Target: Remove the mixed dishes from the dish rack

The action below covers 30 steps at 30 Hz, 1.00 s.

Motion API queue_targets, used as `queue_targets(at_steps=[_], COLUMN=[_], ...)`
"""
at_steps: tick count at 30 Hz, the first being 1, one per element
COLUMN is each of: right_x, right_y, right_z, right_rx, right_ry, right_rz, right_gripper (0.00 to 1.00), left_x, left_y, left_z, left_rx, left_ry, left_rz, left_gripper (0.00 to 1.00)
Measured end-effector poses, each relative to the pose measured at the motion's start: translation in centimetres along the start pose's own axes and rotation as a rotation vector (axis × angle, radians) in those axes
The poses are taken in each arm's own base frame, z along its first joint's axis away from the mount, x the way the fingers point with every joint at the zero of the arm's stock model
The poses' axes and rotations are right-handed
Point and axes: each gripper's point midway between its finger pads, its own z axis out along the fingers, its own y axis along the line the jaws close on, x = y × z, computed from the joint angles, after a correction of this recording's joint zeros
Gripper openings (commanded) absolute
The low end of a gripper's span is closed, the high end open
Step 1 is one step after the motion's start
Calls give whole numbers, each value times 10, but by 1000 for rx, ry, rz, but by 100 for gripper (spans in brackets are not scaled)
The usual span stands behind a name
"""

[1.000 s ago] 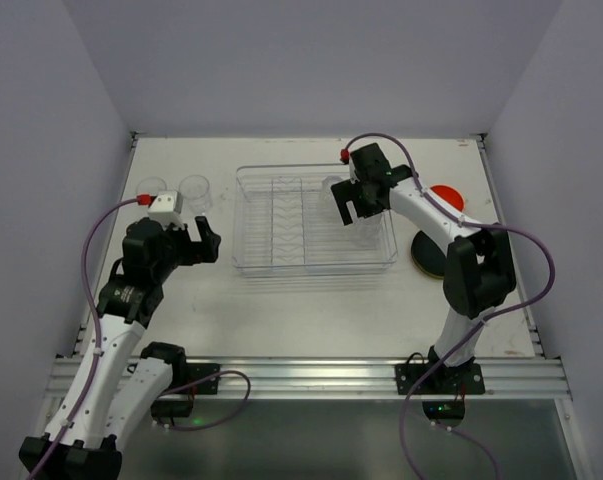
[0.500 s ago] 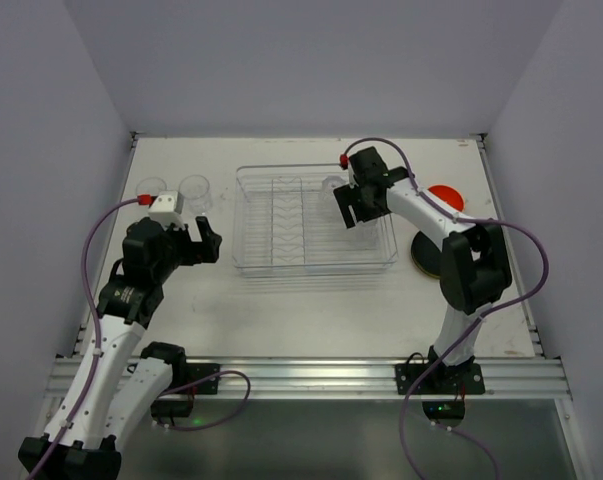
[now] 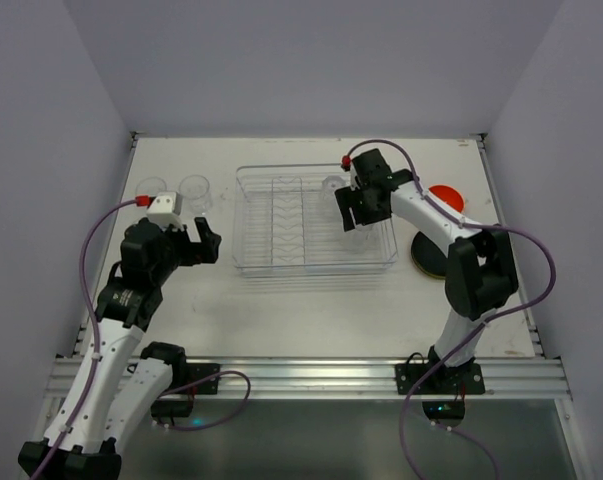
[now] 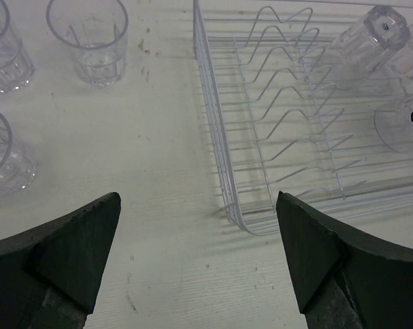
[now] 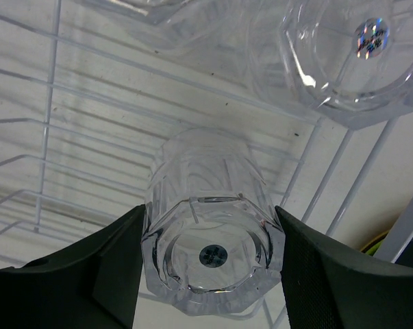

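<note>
The dish rack (image 3: 239, 225) is a clear wire tray at mid table. My right gripper (image 3: 356, 207) reaches into its right end. In the right wrist view its fingers (image 5: 90, 274) press both sides of an upturned clear cup (image 5: 209, 233) standing on the rack wires (image 5: 48, 103). Another upturned cup (image 5: 350, 55) stands just beyond it. My left gripper (image 3: 206, 245) hovers open and empty over bare table left of the rack (image 4: 220, 157). Three clear cups (image 4: 88, 38) stand upright on the table beyond it.
An orange bowl (image 3: 444, 197) sits right of the rack. A black-backed plate with a yellow edge (image 3: 426, 255) lies near the right arm's elbow. Two cups (image 3: 195, 190) show at the table's left. Grey walls enclose the table on three sides.
The right gripper's fingers have closed in from wide open until they touch the cup in the rack, and the wrist has shifted slightly. The left arm has not moved.
</note>
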Motion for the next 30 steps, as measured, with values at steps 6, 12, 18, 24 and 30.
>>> queue_targets(at_steps=[6, 12, 18, 24, 30], right_x=[10, -4, 1, 13, 23], right_y=[13, 26, 59, 88, 104], right_z=[-33, -91, -152, -211, -251], right_rx=[-76, -170, -418, -664, -810], right_ry=[-42, -215, -430, -660, -797], right_rz=[50, 109, 147, 112, 35], right_gripper=[0, 0, 0, 0, 0], left_x=[-4, -6, -26, -12, -6], left_y=[-2, -19, -99, -182, -250], left_z=[-5, -8, -14, -24, -51], left_rx=[8, 100, 534, 866, 1117], left_ry=[-22, -28, -85, 29, 54], left_rz=[1, -15, -165, -215, -216], left_gripper=[100, 100, 100, 100, 98])
